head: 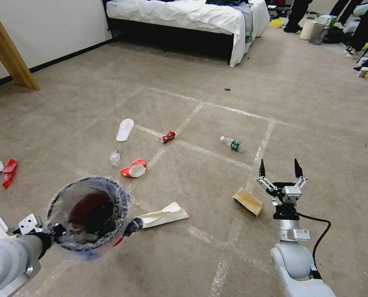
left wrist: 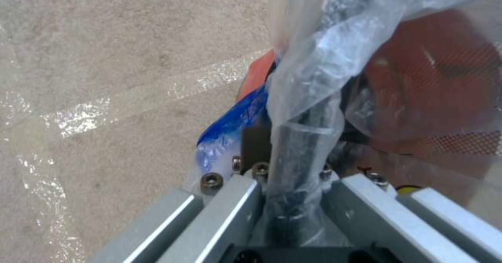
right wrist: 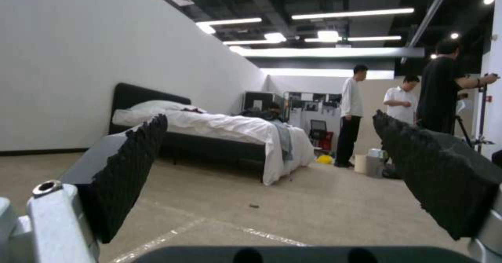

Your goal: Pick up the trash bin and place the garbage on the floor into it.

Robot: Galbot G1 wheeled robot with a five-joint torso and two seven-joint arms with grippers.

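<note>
Trash bin (head: 89, 214) gripped by left gripper (head: 58, 231), right gripper (head: 279, 169) fingers wide, brown bag (head: 248, 201) beside.

left pincer (head: 57, 232) tips hidden by the trash bin (head: 87, 214) liner, tiny dark speck (head: 227, 89) perhaps litter

A taupe carpet (head: 299, 103) crossed by pale tape lines (head: 233, 110) is bounded by a white wall (head: 48, 29) with dark skirting. A black-framed bed (head: 184, 16) with white bedding is set against it. Strip lights (right wrist: 350, 13) are hung from a dark ceiling.
</note>
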